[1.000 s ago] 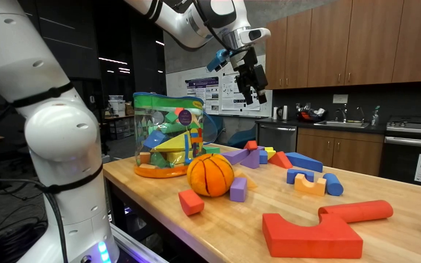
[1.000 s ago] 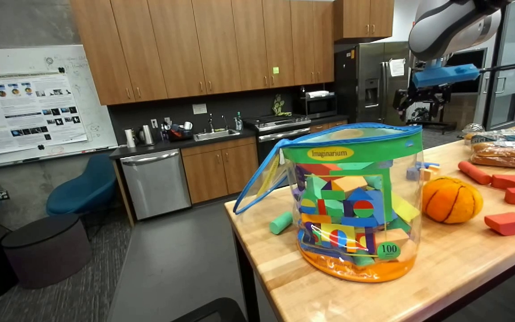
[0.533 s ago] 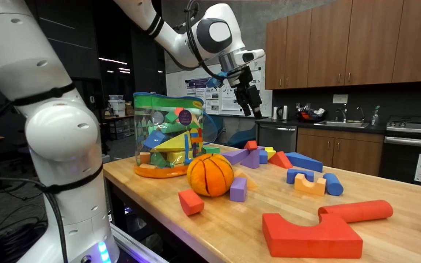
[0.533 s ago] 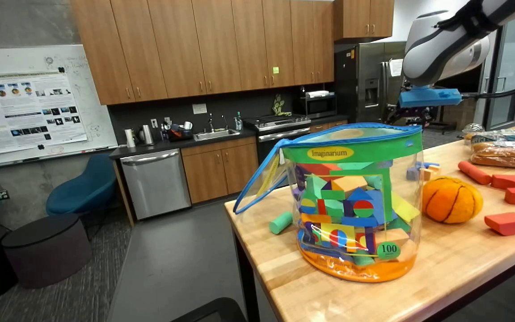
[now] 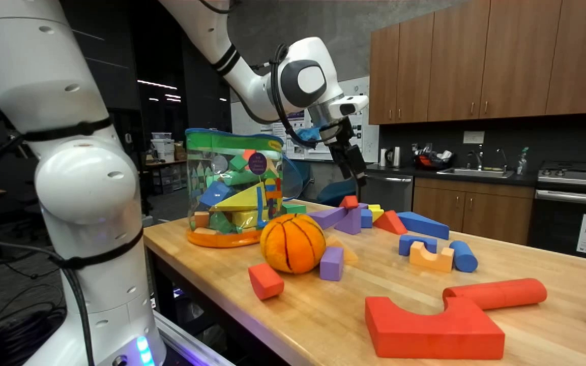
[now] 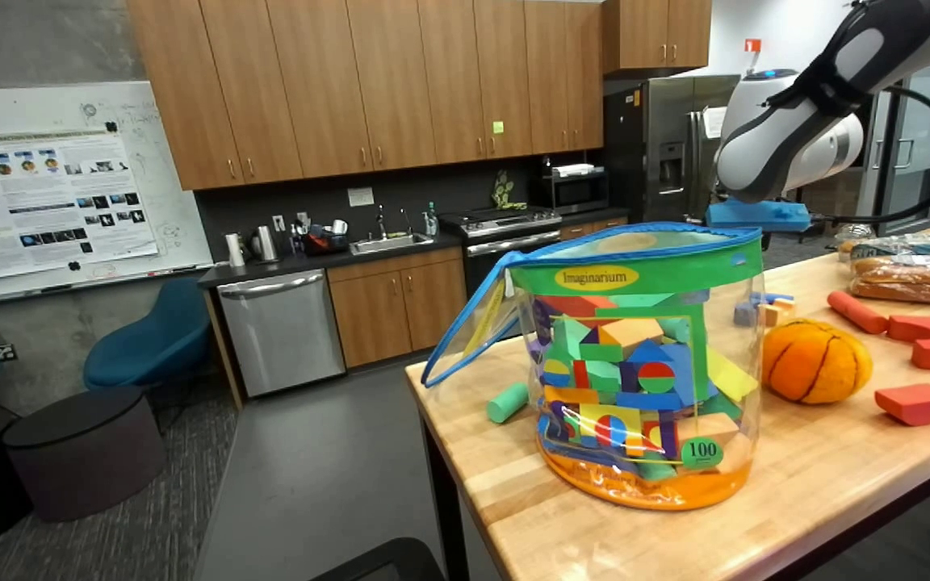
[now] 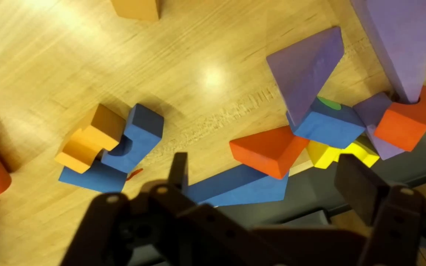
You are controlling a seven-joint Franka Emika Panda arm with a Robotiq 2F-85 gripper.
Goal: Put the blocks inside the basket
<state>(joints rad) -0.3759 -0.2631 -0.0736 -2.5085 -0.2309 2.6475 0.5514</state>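
Arm (image 5: pixel 252 91) has come down over the last second; all else lies as it did, so no block gained yet, and the drop reads as an approach to the next pick. Tabletop (image 5: pixel 318 312): far edge runs just behind the far pile of blocks (image 5: pixel 356 218); roomiest bare wood lies on the near side. Basket (image 5: pixel 229 140) stands at the left end in an exterior view, well stocked behind clear walls, its lid flap (image 6: pixel 477 327) hanging at the left side in an exterior view; a carried block will probably need lifting well up to clear the rim. Hand (image 7: pixel 266 177) released, jaws well apart, nothing between them, above the pile's far side by the wrist view. Ball (image 5: pixel 293 244) sits near the basket, to its right, likely in the way of a low sweep back. Red arch (image 5: pixel 435 330) near, well apart from the pile, open room around most of it. Blue wedge (image 7: pixel 250 192) lies close to the far edge; a careless nudge might tip it off. Red wedge (image 7: pixel 268 147) just beside, perhaps the target. Last, small yellow piece (image 7: pixel 324 157), partly hidden by a blue block (image 7: pixel 327 123), likely awkward to pinch.
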